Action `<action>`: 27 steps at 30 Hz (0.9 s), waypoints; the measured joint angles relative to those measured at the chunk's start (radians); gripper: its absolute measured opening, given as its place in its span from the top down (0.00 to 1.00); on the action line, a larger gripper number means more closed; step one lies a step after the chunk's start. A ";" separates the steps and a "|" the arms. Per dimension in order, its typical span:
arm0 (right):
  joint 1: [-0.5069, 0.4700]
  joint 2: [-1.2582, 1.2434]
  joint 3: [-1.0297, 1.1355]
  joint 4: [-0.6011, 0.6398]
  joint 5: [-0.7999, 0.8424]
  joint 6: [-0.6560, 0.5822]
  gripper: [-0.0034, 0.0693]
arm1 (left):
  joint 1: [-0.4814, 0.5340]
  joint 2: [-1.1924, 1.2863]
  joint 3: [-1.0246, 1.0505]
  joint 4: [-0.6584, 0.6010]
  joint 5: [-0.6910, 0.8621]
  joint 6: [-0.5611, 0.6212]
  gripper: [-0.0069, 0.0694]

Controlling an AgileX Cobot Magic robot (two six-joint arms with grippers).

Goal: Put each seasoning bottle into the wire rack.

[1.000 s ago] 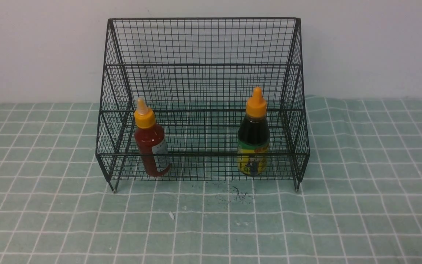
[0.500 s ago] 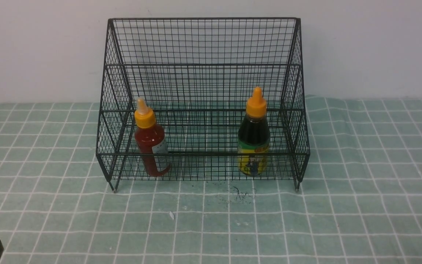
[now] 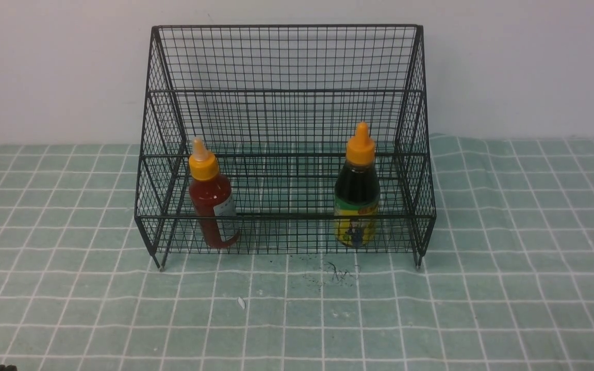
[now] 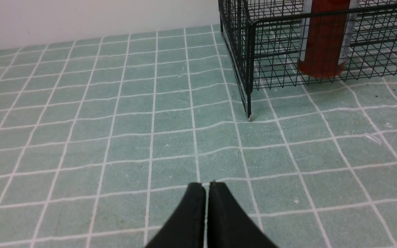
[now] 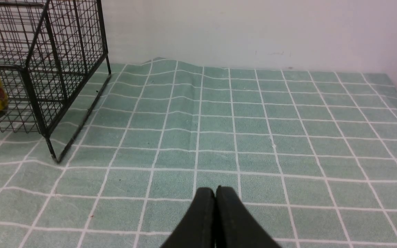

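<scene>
The front view shows the red sauce bottle and the dark sauce bottle inside the wire rack — the red one toward its left side, leaning, the dark one toward its right. The left wrist view has the left gripper closed and holding nothing, over the grid-patterned cloth. The right wrist view shows the right gripper likewise closed and unladen — apart from the rack and the dark bottle.

The kind of room is unclear: only a plain pale wall behind a worktop in green-and-white checked cloth shows.
</scene>
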 joint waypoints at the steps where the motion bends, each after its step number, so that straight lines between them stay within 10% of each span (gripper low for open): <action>1: 0.000 0.000 0.000 0.000 0.000 0.000 0.97 | 0.000 0.000 0.000 0.000 0.000 0.000 0.92; 27: 0.000 0.000 0.000 0.000 0.000 0.000 0.97 | 0.052 0.000 0.000 0.000 0.000 0.001 0.92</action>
